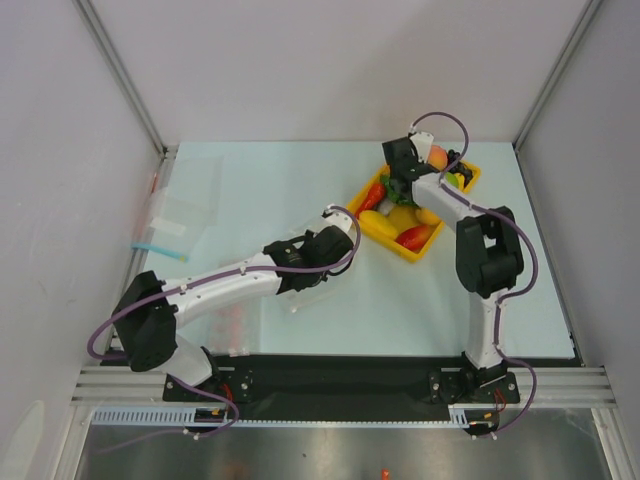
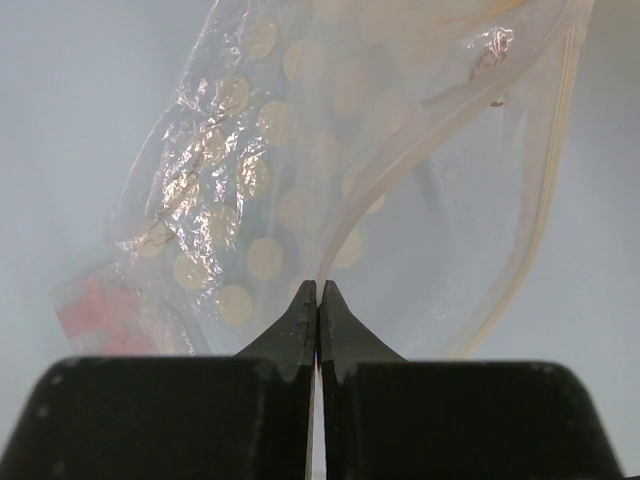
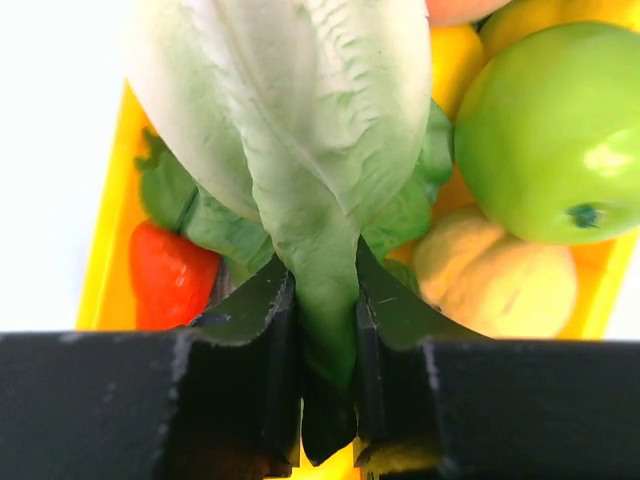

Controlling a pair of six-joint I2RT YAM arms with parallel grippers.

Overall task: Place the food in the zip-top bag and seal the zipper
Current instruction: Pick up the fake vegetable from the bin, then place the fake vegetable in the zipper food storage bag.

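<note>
The zip-top bag (image 2: pixel 250 200), clear with pale dots, lies crumpled ahead of my left gripper (image 2: pixel 318 290), which is shut on the bag's mouth edge. The zipper (image 2: pixel 548 190) curves away on the right, and the mouth gapes. From above, the left gripper (image 1: pixel 318 275) holds the bag (image 1: pixel 305 295) at mid-table. My right gripper (image 3: pixel 322 290) is shut on a green leaf of the green-white lettuce (image 3: pixel 290 120), over the yellow tray (image 3: pixel 105 250). A green apple (image 3: pixel 550 130), a pale peach (image 3: pixel 500 285) and a red piece (image 3: pixel 170 275) lie beside it. In the top view the right gripper (image 1: pixel 400 185) is above the tray (image 1: pixel 472 182).
Flat clear bags (image 1: pixel 185 200), one with a blue strip (image 1: pixel 160 248), lie at the left. A clear bag with red bits (image 1: pixel 232 320) sits near the left arm and shows again as the red bits (image 2: pixel 95 310). A red-orange mango (image 1: pixel 415 237) and a yellow fruit (image 1: pixel 400 218) are in the tray.
</note>
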